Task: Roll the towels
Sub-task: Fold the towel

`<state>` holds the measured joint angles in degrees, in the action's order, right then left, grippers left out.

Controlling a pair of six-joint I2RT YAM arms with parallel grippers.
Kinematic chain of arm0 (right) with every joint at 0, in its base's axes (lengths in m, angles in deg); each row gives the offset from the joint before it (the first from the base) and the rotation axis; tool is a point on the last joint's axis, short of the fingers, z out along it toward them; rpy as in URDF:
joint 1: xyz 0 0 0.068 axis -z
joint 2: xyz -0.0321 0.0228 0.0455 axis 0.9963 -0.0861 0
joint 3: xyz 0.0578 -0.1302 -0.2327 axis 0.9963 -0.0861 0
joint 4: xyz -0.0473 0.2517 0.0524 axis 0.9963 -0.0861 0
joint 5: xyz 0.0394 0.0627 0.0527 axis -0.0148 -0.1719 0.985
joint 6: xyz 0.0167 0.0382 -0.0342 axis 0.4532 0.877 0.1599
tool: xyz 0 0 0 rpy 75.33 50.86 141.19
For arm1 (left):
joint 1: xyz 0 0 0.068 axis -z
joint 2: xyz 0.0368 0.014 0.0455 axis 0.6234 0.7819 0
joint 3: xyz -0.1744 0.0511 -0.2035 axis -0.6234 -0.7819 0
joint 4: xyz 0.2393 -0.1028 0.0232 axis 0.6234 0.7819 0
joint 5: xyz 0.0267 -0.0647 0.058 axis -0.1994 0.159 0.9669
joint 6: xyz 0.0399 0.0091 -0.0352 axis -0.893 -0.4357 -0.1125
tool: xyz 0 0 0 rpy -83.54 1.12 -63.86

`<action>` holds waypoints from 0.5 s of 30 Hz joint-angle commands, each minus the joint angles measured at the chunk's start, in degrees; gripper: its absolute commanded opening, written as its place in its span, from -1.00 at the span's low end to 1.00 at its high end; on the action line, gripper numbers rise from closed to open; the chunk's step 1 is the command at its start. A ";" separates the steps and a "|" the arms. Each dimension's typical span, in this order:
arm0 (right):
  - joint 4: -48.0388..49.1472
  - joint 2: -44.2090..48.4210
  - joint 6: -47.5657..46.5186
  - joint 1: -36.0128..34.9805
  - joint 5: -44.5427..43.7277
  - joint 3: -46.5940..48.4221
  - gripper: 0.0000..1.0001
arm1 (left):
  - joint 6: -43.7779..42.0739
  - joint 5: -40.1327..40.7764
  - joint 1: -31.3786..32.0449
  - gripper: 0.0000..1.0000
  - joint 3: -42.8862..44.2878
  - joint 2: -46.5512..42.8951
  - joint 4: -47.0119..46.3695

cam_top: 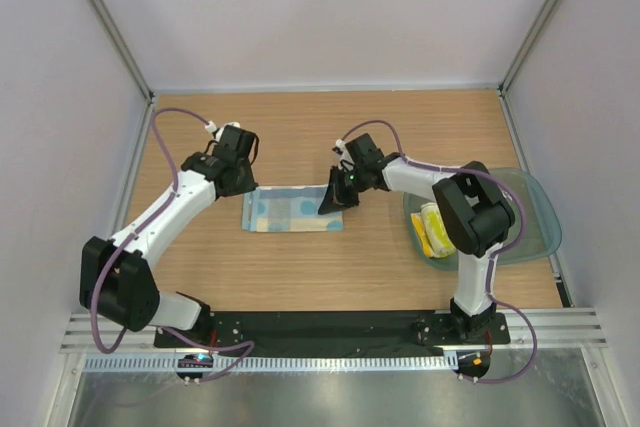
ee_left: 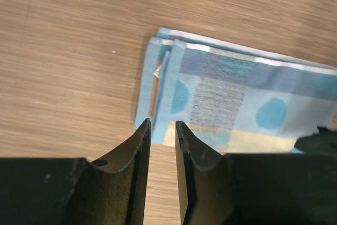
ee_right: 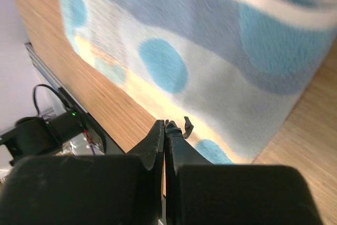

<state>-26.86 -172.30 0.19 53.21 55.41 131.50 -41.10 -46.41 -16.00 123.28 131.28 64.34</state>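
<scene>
A light blue towel (cam_top: 293,210) with blue spots lies folded flat in a strip on the wooden table. My left gripper (cam_top: 249,188) hovers at its left end; in the left wrist view the jaws (ee_left: 163,125) stand a narrow gap apart with only bare table between them, and the towel's layered edge (ee_left: 163,77) lies just beyond the tips. My right gripper (cam_top: 333,203) is at the towel's right end, shut, its tips (ee_right: 165,125) over the near edge of the towel (ee_right: 210,51) with nothing seen between them. The yellow towel (cam_top: 433,230) sits bunched in the tub.
A clear bluish plastic tub (cam_top: 530,217) stands at the right, beside the right arm's elbow. Grey walls enclose the table on three sides. A black base plate (cam_top: 330,327) runs along the near edge.
</scene>
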 commanded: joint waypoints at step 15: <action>16.46 -14.13 4.92 10.50 9.31 0.83 -0.98 | -2.55 -5.29 0.99 -0.54 2.15 10.63 -7.33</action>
<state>-13.12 -185.00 5.50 64.66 66.07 135.57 -42.08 -52.07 -14.95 122.67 140.35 59.49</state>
